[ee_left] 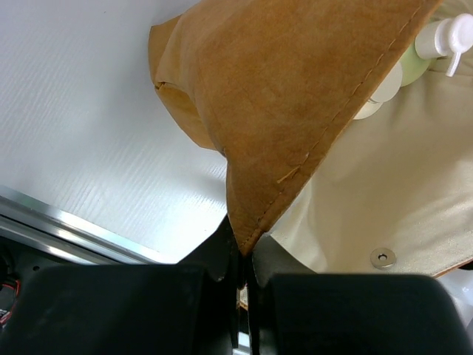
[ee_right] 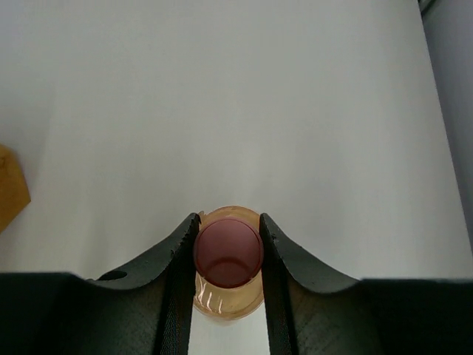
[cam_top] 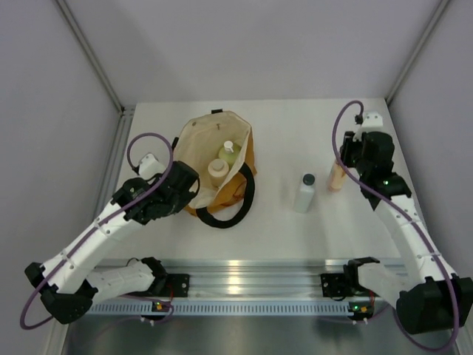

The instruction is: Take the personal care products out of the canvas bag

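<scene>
The canvas bag [cam_top: 214, 151] lies open at the table's back left, with the pale green bottle [cam_top: 228, 154] and the beige squat bottle [cam_top: 217, 171] inside. My left gripper [cam_top: 194, 183] is shut on the bag's rim; in the left wrist view the tan rim corner [ee_left: 247, 229] is pinched between the jaws, and the green bottle [ee_left: 414, 63] shows beyond. The white bottle with dark cap [cam_top: 304, 192] stands on the table. My right gripper [cam_top: 341, 168] is shut on the orange bottle [cam_top: 337, 177]; its pink cap [ee_right: 228, 253] sits between the fingers.
The bag's black strap handles [cam_top: 230, 211] lie on the table in front of the bag. A metal rail [cam_top: 251, 277] runs along the near edge. Grey walls close in the back and both sides.
</scene>
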You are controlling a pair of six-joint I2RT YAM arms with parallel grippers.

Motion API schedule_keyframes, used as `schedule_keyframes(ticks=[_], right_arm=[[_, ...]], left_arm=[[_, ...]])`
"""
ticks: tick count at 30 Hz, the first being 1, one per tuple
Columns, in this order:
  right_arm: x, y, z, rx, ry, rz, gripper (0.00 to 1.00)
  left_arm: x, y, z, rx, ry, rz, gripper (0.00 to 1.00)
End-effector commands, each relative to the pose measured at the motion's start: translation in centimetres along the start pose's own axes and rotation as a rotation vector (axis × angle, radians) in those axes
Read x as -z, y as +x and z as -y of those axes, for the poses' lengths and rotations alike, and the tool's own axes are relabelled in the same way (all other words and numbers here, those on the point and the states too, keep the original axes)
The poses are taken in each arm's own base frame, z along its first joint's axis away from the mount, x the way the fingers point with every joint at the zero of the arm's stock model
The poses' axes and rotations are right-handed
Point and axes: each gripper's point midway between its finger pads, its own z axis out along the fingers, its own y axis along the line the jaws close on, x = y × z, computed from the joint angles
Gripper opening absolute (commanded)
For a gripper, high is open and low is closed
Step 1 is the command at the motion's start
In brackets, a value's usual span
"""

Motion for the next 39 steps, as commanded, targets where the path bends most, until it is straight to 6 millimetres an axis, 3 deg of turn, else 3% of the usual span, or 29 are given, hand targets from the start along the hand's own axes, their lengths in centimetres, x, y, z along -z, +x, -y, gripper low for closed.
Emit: schedule_keyframes(ticks=[1,5,11,12,13,16,19,22,24,25,26,28,29,31,32,35,39], right_arm=[[2.6,-9.3,-1.3,-0.069,-0.101,0.466,0.0],[2.0,-6.0,-1.6,-0.069,-0.123,0.47,0.0],[1.8,-4.1,-2.1,-0.053,-0.149,0.438,0.02],[1.8,-4.1,-2.1,-0.052,-0.149,0.433,0.09],[1.6,-3.6,-2.1,-0.055,-0.148,0.409,0.39],[1.9,-4.2,-2.2,-0.054,-0.155,0.396,0.62],[2.0,-5.1,-2.4,-0.05,-0.163,0.361,0.69],[2.4,-6.7,-3.8,-0.06,-0.214,0.32,0.69],[3.9,-8.3,-7.4,-0.081,-0.318,0.304,0.68],[3.6,-8.2,-9.0,-0.071,-0.338,0.278,0.66],[5.5,-9.7,-12.7,-0.051,-0.422,0.298,0.66],[5.4,-9.0,-16.2,-0.036,-0.46,0.215,0.64],[7.3,-10.5,-19.1,-0.037,-0.538,0.226,0.63],[7.1,-9.2,-22.9,-0.011,-0.592,0.141,0.6],[9.0,-10.2,-25.5,0.006,-0.653,0.153,0.6],[9.3,-8.8,-30.3,0.07,-0.698,0.069,0.58],[8.7,-6.8,-34.6,0.135,-0.723,-0.003,0.55]], left_arm=[[0.2,-0.3,1.7,0.005,0.048,0.001,0.0],[-0.1,0.0,1.9,-0.022,0.045,-0.008,0.0],[0.1,-0.3,2.1,-0.028,0.053,0.0,0.0],[0.1,-0.3,2.1,-0.028,0.055,0.003,0.0],[0.1,-0.3,2.0,-0.033,0.052,0.003,0.0],[0.0,-0.2,2.1,-0.035,0.052,0.0,0.0],[-0.1,-0.1,2.4,-0.04,0.065,-0.005,0.0],[-0.2,0.1,2.9,-0.043,0.083,-0.013,0.0],[-0.2,0.2,3.1,-0.044,0.088,-0.016,0.0],[-0.2,0.2,3.2,-0.04,0.089,-0.019,0.0],[-0.2,0.2,3.3,-0.037,0.092,-0.02,0.0],[-0.3,0.5,3.3,-0.033,0.094,-0.029,0.0],[-0.3,0.7,3.3,-0.032,0.096,-0.041,0.0],[-0.5,1.1,3.3,-0.033,0.097,-0.056,0.0],[-0.5,1.5,3.3,-0.034,0.096,-0.07,0.0],[-0.9,2.2,3.1,-0.039,0.088,-0.091,0.0],[-0.7,1.8,3.5,-0.036,0.108,-0.081,0.0]])
